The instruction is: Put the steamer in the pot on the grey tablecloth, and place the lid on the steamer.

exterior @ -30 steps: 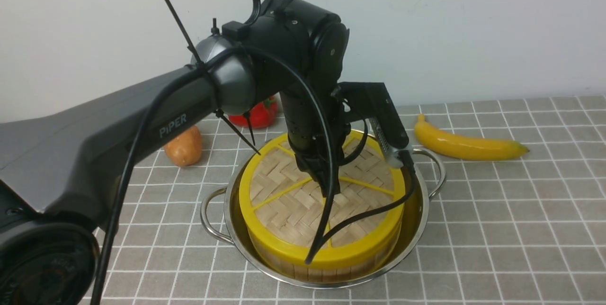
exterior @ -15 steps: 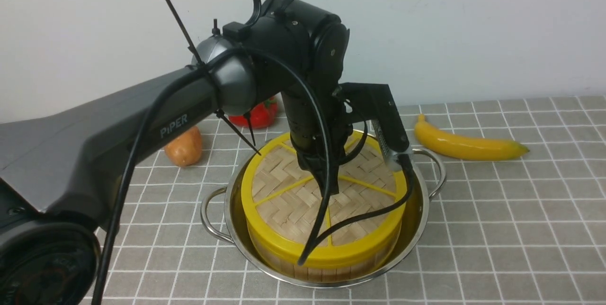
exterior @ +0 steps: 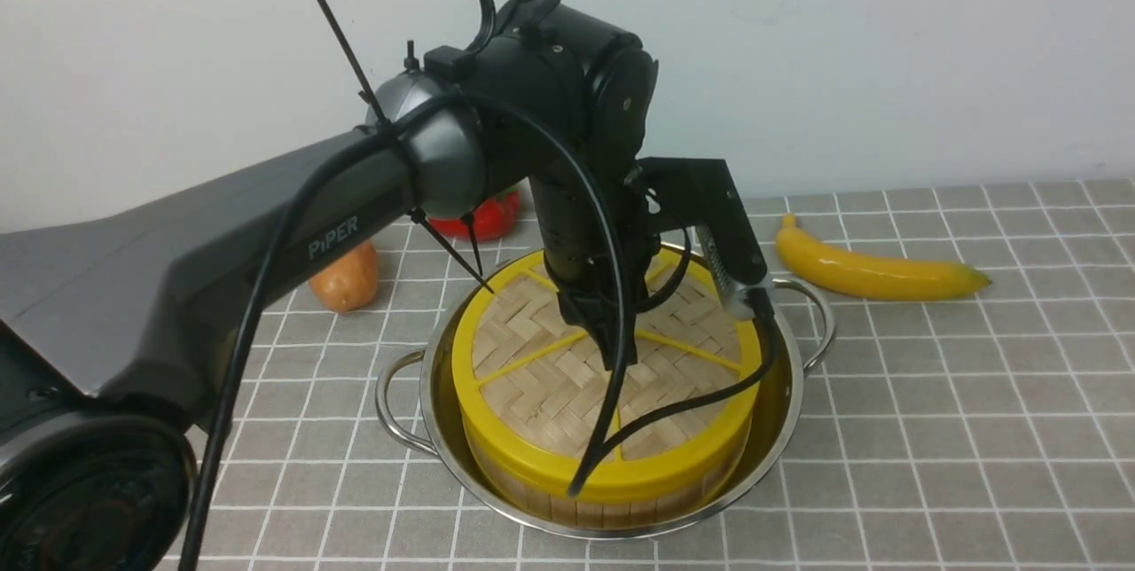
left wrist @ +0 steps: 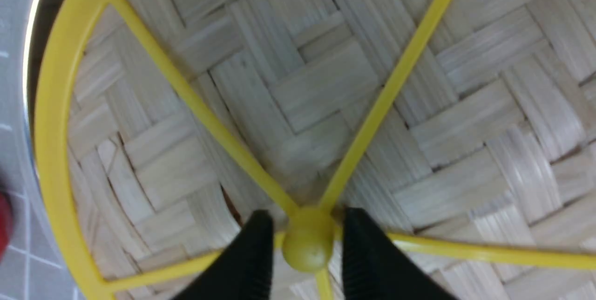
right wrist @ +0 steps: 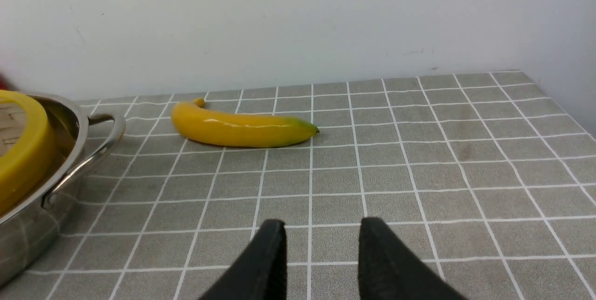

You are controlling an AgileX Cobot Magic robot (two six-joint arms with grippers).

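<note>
Sitting nearest the camera, the pot [exterior: 780, 411] rests on the grey tablecloth [exterior: 931, 429] with the steamer [exterior: 612, 500] inside it and the lid [exterior: 532, 367] laid flat on top of the steamer. A second ago the lid sat slightly askew, its left rim hanging a little past the basket; now it lies squarely over the steamer's yellow rim. Directly above the lid's middle the left gripper [left wrist: 305, 248] points straight down. Its two black fingers [left wrist: 253, 258] stand on either side of the central knob [left wrist: 307, 246] with a thin gap showing on each side, so the jaws are parted and hold nothing, whereas earlier they were clamped on the knob. The left arm [exterior: 266, 234] has stayed at about the same height since then. The right gripper [right wrist: 321, 253] hovers low over bare cloth to the right of the pot, its fingers apart and empty, unchanged from before. Farther back on the right a banana [exterior: 873, 269] lies on the cloth, just beyond the pot's right handle [exterior: 820, 314]. Behind the arm on the left sit an orange potato-like object [exterior: 346, 274] and, farther still, a red pepper [exterior: 479, 216] near the wall.
</note>
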